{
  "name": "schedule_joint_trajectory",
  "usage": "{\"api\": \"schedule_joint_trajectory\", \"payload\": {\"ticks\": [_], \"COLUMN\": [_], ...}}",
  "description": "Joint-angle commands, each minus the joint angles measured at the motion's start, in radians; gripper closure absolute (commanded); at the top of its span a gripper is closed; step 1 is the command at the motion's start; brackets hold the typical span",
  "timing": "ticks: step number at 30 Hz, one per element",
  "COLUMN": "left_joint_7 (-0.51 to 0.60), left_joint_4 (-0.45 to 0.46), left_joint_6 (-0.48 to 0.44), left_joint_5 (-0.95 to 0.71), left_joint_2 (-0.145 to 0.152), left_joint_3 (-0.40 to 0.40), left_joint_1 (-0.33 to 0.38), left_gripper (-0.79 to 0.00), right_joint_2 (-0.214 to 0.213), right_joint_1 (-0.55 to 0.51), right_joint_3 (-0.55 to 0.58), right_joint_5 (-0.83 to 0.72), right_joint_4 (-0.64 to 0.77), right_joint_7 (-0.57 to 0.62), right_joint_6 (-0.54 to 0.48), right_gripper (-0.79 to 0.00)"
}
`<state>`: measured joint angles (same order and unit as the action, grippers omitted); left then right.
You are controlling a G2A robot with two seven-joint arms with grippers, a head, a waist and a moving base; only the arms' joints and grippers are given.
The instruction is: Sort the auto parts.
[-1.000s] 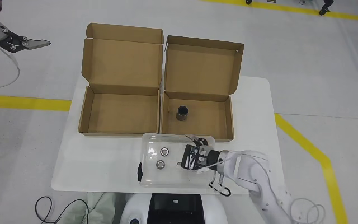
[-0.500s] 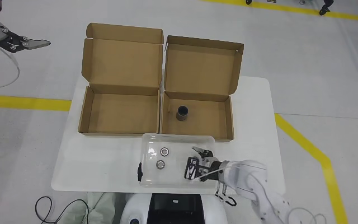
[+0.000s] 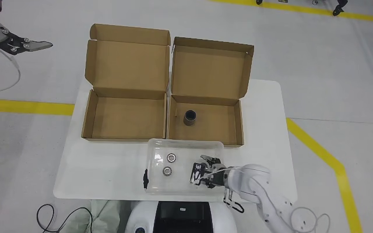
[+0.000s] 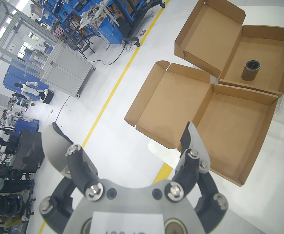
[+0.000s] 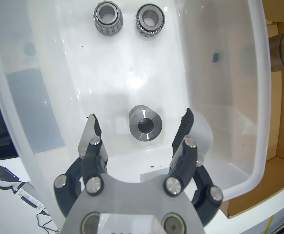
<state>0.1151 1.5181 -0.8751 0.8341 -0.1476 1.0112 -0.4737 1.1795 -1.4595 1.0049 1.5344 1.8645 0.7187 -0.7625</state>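
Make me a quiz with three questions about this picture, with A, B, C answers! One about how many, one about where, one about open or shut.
1. How many bearings lie in the tub?
A. two
B. four
C. none

2. Where is the dark tube?
A. in the tub
B. in a box
C. up in the air

3. The right gripper is
A. shut
B. open
C. holding a bearing

Answers:
1 A, two bearings sit side by side in the tub.
2 B, the tube stands upright on the box floor.
3 B, its fingers are spread apart with nothing between them touching.
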Motion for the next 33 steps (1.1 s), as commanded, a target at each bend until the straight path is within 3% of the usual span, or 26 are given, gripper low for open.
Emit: {"api": "schedule_joint_trajectory", "payload": {"ticks": [1,14,17,21,33], "left_joint_7": [0.000,0.000,0.000,0.000,0.000], "left_joint_4": [0.000,0.000,0.000,0.000,0.000], "left_joint_6": [0.000,0.000,0.000,0.000,0.000], "left_joint_5": [0.000,0.000,0.000,0.000,0.000], "left_joint_2": [0.000,0.000,0.000,0.000,0.000], "left_joint_3": [0.000,0.000,0.000,0.000,0.000], "left_joint_1": [0.000,0.000,0.000,0.000,0.000], "left_gripper": [-0.785,-0.785,-0.785,-0.785,-0.785], "right_joint_2": [0.000,0.005,0.004,0.002,-0.012], "right_joint_1": [0.007,0.055,0.060,0.063,0.058], "right_joint_3": [-0.007,-0.053,-0.056,-0.054,-0.016], "right_joint_5": [-0.003,-0.016,-0.021,-0.029,-0.083], "right_joint_4": [-0.011,-0.064,-0.069,-0.062,0.044], "right_joint_7": [0.002,0.039,0.047,0.052,-0.017], "right_joint_6": [0.003,0.034,0.042,0.045,0.027], "right_gripper": [-0.625,-0.323,-0.228,-0.009,0.000]}}
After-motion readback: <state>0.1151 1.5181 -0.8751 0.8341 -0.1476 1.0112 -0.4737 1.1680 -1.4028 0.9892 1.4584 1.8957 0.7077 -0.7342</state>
